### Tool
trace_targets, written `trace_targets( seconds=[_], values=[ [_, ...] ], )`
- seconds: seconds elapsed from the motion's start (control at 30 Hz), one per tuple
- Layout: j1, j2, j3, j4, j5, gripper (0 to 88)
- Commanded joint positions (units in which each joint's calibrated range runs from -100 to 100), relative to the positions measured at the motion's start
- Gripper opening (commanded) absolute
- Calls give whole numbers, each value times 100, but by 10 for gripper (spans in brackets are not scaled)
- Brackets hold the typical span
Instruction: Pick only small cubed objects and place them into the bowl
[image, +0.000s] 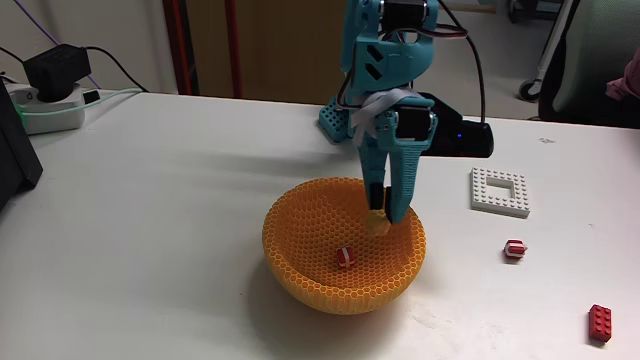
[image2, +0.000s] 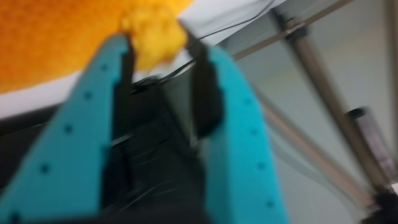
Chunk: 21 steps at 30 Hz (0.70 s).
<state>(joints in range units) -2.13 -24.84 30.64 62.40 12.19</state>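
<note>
My gripper (image: 381, 216) clamps the yellow cube (image: 378, 222) over the bowl (image: 300, 270). It seems near the far rim; released here, it could bounce out.

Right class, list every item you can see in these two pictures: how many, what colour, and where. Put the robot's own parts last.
Bowl: one, orange honeycomb mesh, table centre.
Striped cube in bowl: one, red-and-white, on the bowl floor.
Striped cube on table: one, red-and-white, right of the bowl.
Yellow cube: one, orange-yellow, between the gripper's fingertips over the bowl.
Frame plate: one, white, studded, right rear.
Long brick: one, red, front right.
Power strip: one, white, black adapter on it, left rear.
Table: one, white.
Arm: one, teal.
Gripper: one, teal, holding the yellow cube.
</note>
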Motion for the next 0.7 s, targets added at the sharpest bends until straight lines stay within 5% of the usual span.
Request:
trace_targets(
  seconds=[0.0,0.2,0.5,0.67],
  values=[
    [82,3,-26,-71,-122,246],
    [-374,-205,-642,633,-342,283],
    [-3385,221,-739,1006,-1060,235],
    [-4121,1878,-989,424,-1392,214]
  ],
)
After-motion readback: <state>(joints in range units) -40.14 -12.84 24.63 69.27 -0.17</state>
